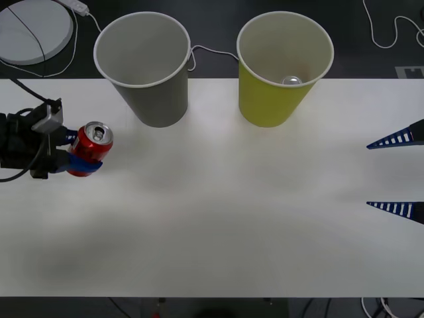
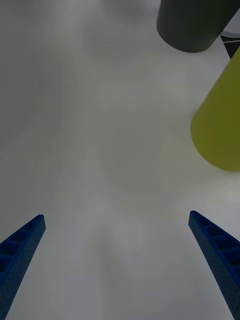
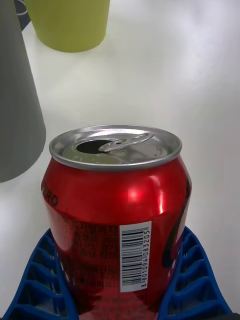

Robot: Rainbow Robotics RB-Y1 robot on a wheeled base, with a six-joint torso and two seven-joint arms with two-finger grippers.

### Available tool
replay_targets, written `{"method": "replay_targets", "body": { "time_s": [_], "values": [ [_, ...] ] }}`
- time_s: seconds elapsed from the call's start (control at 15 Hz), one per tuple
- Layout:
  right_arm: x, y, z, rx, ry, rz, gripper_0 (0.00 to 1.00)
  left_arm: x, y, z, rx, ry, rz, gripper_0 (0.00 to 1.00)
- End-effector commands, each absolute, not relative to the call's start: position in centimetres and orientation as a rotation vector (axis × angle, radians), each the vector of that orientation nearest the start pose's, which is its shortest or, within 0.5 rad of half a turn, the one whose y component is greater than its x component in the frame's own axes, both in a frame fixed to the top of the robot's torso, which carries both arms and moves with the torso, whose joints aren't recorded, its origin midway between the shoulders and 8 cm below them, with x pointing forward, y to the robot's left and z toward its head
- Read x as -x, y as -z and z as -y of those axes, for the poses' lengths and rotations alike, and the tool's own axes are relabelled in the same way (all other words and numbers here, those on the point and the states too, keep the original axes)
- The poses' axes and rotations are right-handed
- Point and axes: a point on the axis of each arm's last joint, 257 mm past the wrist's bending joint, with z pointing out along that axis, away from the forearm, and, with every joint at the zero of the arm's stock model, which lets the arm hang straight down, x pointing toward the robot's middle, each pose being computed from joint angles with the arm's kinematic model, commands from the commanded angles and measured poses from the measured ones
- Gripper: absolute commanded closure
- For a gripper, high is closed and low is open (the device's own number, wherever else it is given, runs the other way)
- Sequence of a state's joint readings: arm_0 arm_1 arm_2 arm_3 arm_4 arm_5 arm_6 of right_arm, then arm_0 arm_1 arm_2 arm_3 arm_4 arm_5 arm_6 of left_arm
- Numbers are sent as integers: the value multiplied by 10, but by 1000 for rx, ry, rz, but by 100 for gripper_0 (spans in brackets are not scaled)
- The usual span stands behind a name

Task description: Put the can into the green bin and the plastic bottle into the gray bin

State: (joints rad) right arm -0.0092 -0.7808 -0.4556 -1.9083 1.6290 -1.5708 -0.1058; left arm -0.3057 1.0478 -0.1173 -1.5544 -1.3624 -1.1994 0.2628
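The red can (image 1: 93,144) with its silver top is held up above the table's left side, and my left gripper (image 1: 91,154) is shut on it. In the left wrist view the can (image 3: 117,200) sits between the blue fingers (image 3: 42,280). The gray bin (image 1: 154,99) stands at the back, right of the can. Further right is the green bin (image 1: 268,103), with a small silver round thing (image 1: 291,81) inside it. My right gripper (image 1: 369,175) hangs open at the table's right edge, facing both bins (image 2: 192,25) (image 2: 220,125). The plastic bottle is out of view.
The white table (image 1: 212,225) stretches wide between the two arms. Behind its far edge, a white round disc (image 1: 33,30) and loose cables (image 1: 391,36) lie on the dark floor.
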Motion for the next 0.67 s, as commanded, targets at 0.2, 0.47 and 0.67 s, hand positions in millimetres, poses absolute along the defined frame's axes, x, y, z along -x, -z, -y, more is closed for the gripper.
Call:
{"method": "replay_targets", "body": {
  "time_s": [0.2,0.47,0.67],
  "values": [
    [-374,157,310,1644,-116,-1601,0,-428,131,-281,-1450,320,-1927,100],
    [-374,157,310,1644,-116,-1601,0,-414,95,-266,-1360,215,-2053,100],
    [-374,157,310,1644,-116,-1601,0,-404,71,-254,-1351,181,-2091,100]
  ]
}}
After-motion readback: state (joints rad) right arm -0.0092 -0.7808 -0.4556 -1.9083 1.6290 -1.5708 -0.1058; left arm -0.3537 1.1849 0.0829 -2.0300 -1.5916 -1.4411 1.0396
